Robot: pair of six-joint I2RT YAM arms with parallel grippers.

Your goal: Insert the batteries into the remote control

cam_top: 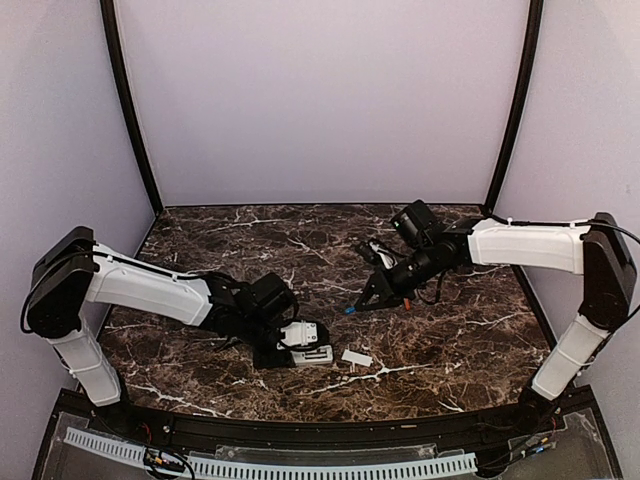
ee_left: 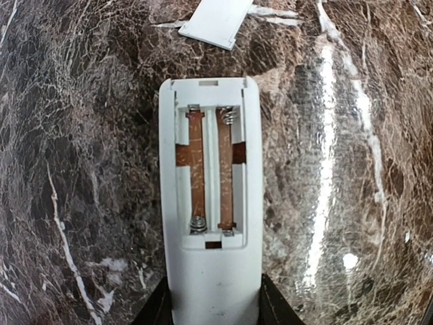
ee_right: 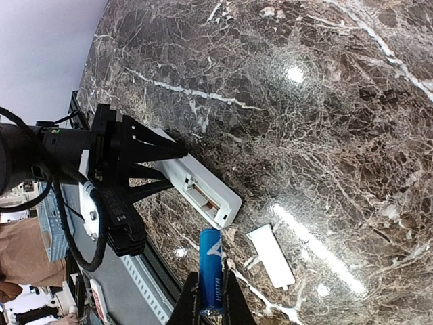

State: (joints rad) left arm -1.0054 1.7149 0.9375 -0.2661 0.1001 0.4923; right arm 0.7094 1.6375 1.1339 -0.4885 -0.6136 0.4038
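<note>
My left fingers grip the remote control on the desk, back up; my right fingers pinch the blue battery nearby; no battery is in yet.

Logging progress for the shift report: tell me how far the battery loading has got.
Done: battery cover off, lying on the table; remote back-up in the left gripper, both slots empty. In hand: right gripper holds the blue battery. Left: seat both batteries; the second one isn't clearly visible.
</note>
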